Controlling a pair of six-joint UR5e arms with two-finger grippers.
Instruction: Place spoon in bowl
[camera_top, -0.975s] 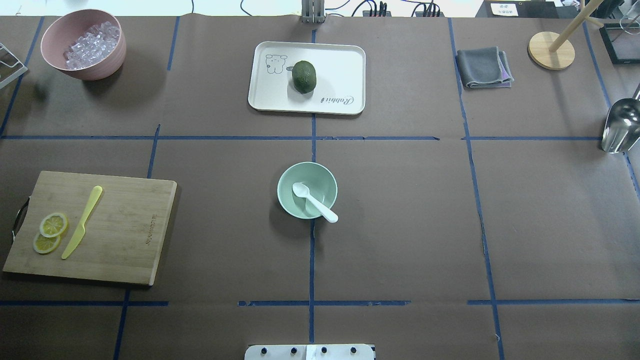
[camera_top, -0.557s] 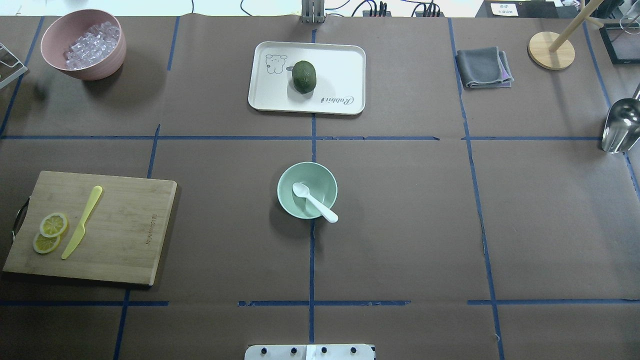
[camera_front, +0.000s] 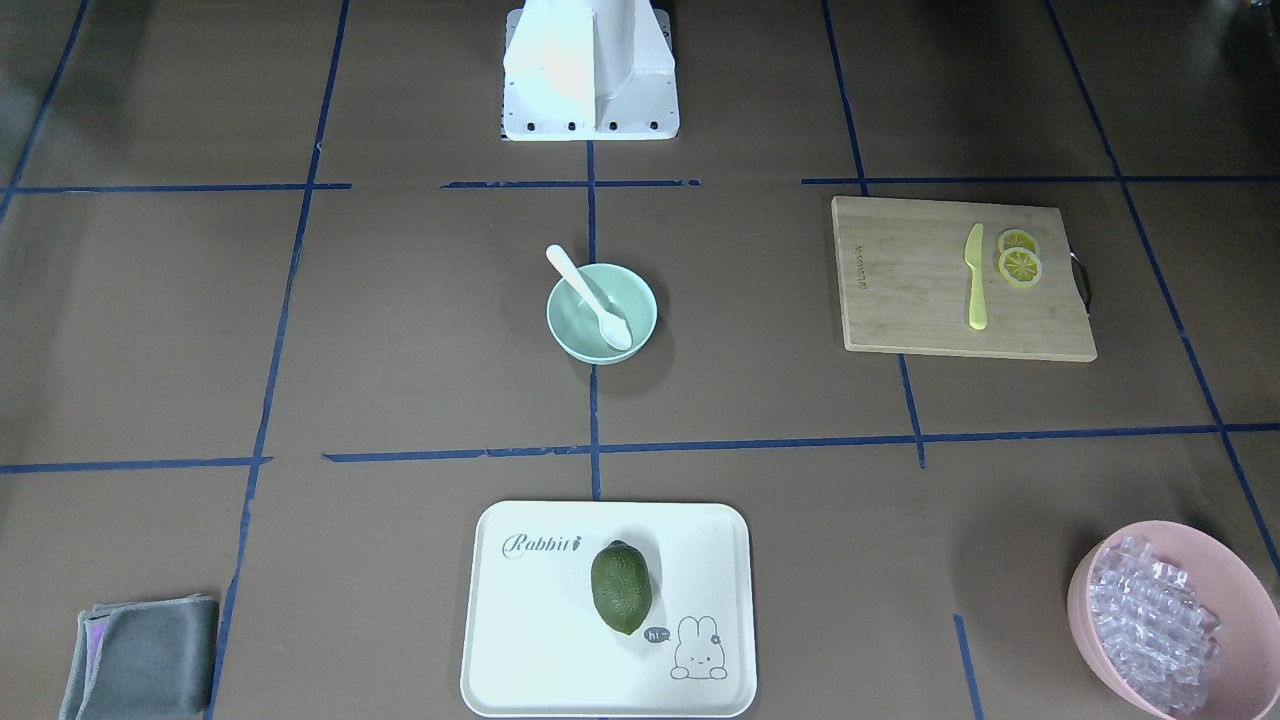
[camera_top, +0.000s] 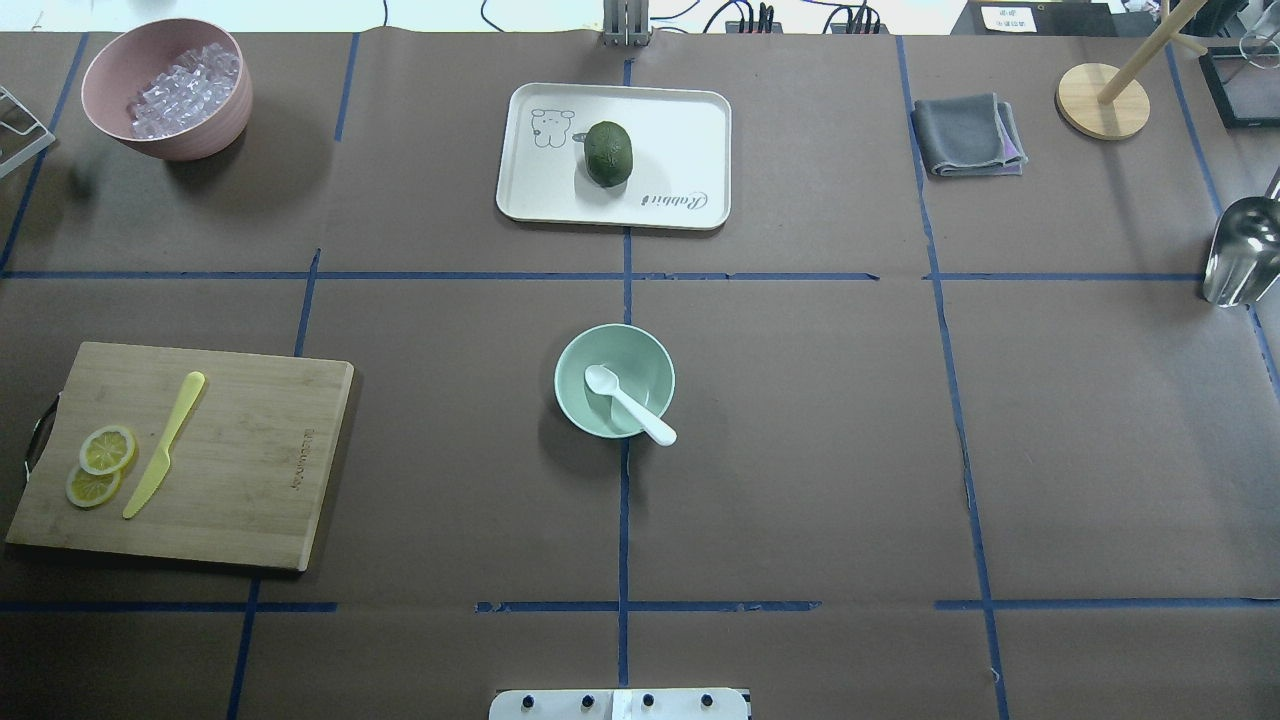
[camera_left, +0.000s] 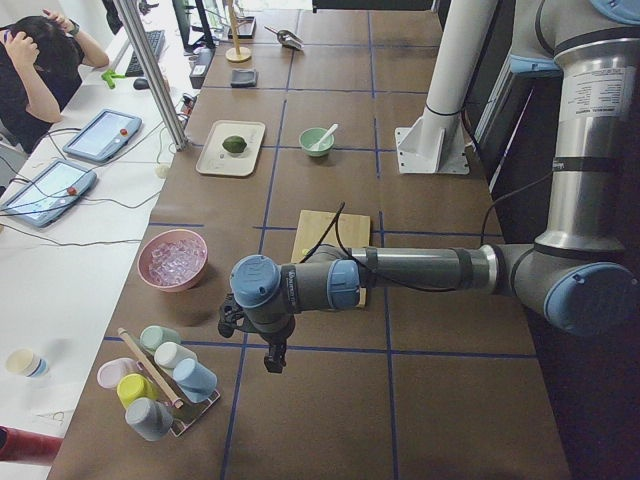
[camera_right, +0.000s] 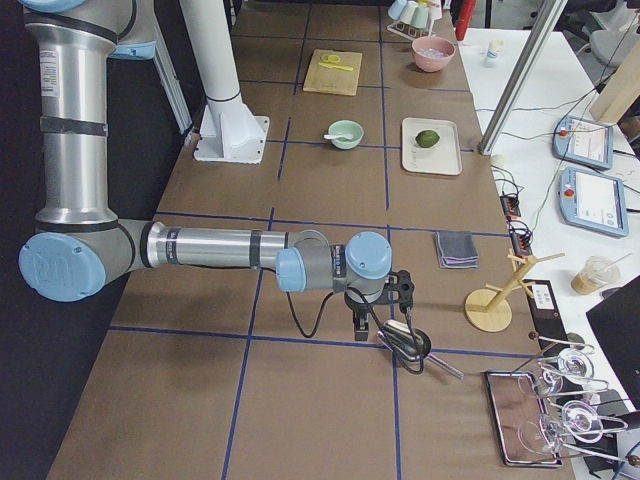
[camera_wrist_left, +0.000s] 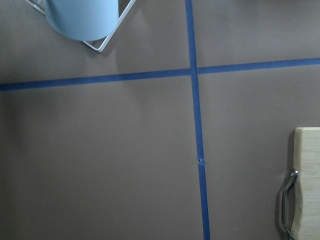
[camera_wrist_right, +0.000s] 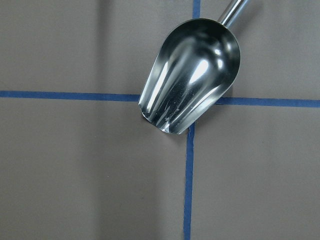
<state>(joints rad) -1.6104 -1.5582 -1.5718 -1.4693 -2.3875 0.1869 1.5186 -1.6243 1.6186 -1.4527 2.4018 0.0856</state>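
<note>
Already the small white plastic spoon (camera_top: 628, 402) lies in the round mint-green bowl (camera_top: 575, 365) — well apart from the left gripper (camera_left: 272, 358) and the right gripper (camera_right: 362, 328). How far either is open cannot be told.

Spoon (camera_top: 628, 403) in the bowl (camera_top: 575, 398), tray (camera_top: 685, 125) with a fruit (camera_top: 608, 153) on it behind the bowl, board (camera_top: 250, 440) with a knife (camera_top: 165, 443) on it left of the bowl, cloth (camera_top: 967, 135) behind it on the right

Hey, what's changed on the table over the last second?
Nothing visibly changed. The spoon lies with its scoop in the bowl and its handle over the rim, exactly as before.
</note>
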